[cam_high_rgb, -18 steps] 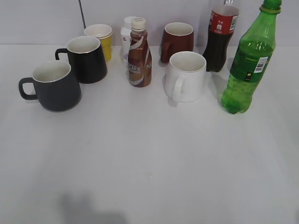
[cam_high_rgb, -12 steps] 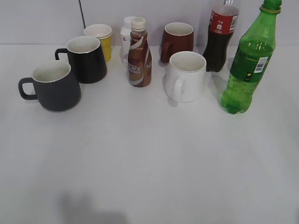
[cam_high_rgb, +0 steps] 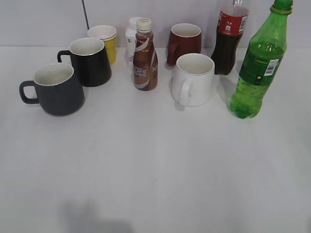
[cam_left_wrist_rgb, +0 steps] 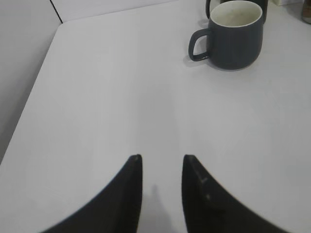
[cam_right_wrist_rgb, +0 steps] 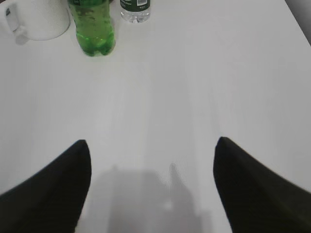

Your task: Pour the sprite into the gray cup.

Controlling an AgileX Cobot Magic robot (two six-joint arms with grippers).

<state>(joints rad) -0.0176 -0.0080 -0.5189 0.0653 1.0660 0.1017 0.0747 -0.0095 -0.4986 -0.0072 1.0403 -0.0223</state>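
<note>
The sprite point(cam_high_rgb: 257, 68), a tall green bottle with its green cap on, stands upright at the right of the table. Its lower half shows in the right wrist view point(cam_right_wrist_rgb: 92, 24). The gray cup point(cam_high_rgb: 58, 92), squat with an off-white inside, stands at the left with its handle pointing left. It also shows in the left wrist view point(cam_left_wrist_rgb: 235, 36). My left gripper point(cam_left_wrist_rgb: 162, 158) is open a little and empty, well short of the cup. My right gripper point(cam_right_wrist_rgb: 153, 141) is wide open and empty, well short of the sprite. Neither gripper shows in the exterior view.
A black mug point(cam_high_rgb: 90, 60), a yellow cup point(cam_high_rgb: 104, 41), a brown coffee bottle point(cam_high_rgb: 145, 56), a maroon mug point(cam_high_rgb: 184, 42), a white mug point(cam_high_rgb: 193, 80) and a cola bottle point(cam_high_rgb: 229, 39) stand between and behind. Another bottle's base point(cam_right_wrist_rgb: 135, 9) stands next to the sprite.
</note>
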